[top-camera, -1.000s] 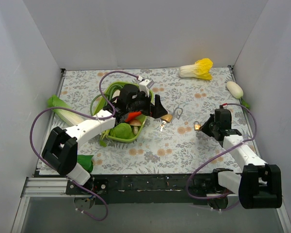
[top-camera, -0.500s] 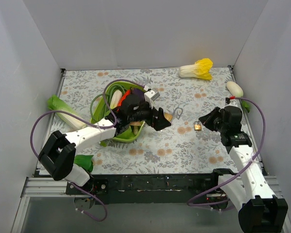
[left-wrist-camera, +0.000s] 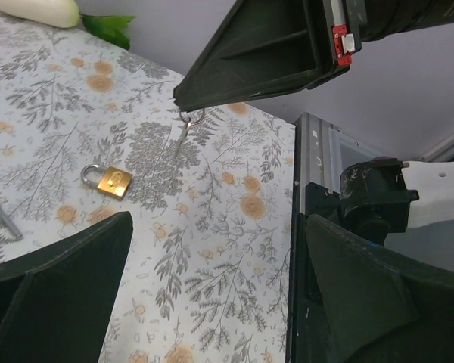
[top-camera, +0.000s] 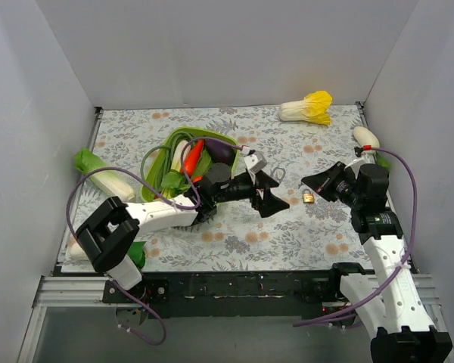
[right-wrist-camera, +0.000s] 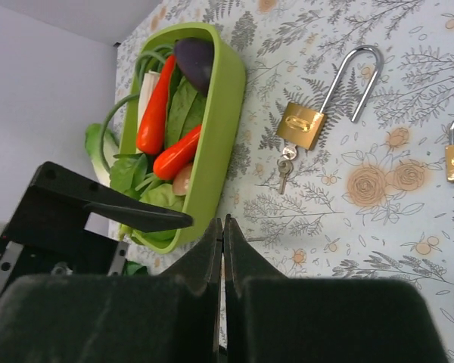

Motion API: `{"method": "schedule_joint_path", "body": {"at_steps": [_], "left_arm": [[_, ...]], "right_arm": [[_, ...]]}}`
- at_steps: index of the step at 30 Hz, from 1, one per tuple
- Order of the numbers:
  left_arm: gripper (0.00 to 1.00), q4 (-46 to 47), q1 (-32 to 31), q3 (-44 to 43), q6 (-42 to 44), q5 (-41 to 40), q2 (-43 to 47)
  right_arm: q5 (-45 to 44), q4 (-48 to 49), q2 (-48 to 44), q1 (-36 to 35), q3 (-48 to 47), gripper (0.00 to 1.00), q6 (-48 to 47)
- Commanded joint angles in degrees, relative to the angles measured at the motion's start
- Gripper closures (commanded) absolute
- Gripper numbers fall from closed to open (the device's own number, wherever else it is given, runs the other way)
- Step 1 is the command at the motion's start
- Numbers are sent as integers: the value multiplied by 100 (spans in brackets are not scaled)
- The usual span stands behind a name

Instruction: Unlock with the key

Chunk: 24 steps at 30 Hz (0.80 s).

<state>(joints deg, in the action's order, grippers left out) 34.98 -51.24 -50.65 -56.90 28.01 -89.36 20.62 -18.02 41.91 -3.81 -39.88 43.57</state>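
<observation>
Counter [top-camera: 234, 234], floral: left gripper [top-camera: 274, 198] had swung right from the green basket [right-wrist-camera: 234, 98] to mid-counter, jaws spread wide, facing the small padlock [left-wrist-camera: 106, 180]; right gripper [right-wrist-camera: 223, 221] had risen from beside that lock, jaws pressed together, apparently pinching the key [left-wrist-camera: 181, 136], which hung at their tips, close by the lock. Judged: key in hand, lock not yet held. Room: bare counter near and right of the lock; long-shackled padlock [right-wrist-camera: 303, 125] nearby, left of it; walls and near edge well apart.
</observation>
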Motion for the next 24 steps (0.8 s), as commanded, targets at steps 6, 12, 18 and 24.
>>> {"method": "schedule_joint_path", "body": {"at_steps": [6, 12, 18, 24], "left_arm": [[2, 553, -430, -814, 504, -567, -793], [8, 633, -474, -1043, 479, -621, -1039], [22, 633, -474, -1219, 452, -789, -1197], [41, 519, -474, -1316, 277, -542, -1329]], "right_arm": [[530, 106, -332, 12, -310, 99, 345], [653, 62, -394, 4, -336, 99, 424], [724, 62, -394, 4, -363, 99, 459], [689, 71, -420, 4, -345, 99, 477]]}}
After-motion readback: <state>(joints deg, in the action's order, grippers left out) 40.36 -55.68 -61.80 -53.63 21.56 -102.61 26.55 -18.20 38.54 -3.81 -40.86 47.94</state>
